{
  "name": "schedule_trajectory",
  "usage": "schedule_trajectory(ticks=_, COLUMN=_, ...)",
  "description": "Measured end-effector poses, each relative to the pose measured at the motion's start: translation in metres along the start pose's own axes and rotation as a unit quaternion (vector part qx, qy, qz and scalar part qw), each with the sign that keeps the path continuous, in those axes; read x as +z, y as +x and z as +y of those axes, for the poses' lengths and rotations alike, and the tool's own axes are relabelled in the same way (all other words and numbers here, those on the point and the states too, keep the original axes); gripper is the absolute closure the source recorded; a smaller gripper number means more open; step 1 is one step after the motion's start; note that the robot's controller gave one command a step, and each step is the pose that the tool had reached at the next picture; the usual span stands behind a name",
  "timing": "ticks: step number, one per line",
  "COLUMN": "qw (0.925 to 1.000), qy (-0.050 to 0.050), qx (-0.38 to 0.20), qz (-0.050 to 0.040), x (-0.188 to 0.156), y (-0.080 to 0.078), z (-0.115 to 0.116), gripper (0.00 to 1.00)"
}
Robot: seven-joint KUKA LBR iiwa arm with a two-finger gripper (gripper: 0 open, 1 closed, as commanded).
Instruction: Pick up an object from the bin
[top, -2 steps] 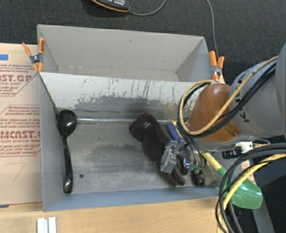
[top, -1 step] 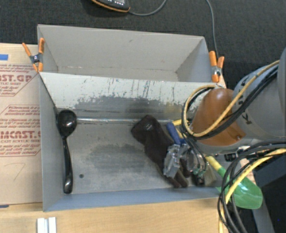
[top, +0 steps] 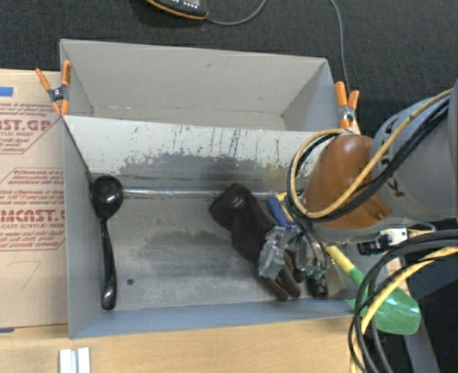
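Gripper [top: 284, 263] low at right side of bin [top: 174, 92], over near end of dark brown object [top: 235, 210]; ladle [top: 106, 231] well apart, left. Jaw state: I cannot tell. I'd centre, straddle narrow width, avoid front wall.

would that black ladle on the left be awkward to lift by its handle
Probably stiff: the ladle lies straight. Gripped mid-handle it may tip toward its round bowl end. The thin, shiny handle could slip or twist in a grasp.
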State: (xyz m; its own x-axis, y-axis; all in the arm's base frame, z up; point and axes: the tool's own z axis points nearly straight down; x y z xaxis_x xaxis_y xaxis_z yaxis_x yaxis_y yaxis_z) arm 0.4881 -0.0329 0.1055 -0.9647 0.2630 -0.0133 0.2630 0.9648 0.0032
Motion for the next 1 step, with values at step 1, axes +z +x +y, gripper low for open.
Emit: schedule_trajectory(ticks=1, qw=0.9999, qy=0.000, qx=0.015, qz=0.0038, x=0.0286, y=-0.0189, z=-0.0189, gripper=1.00)
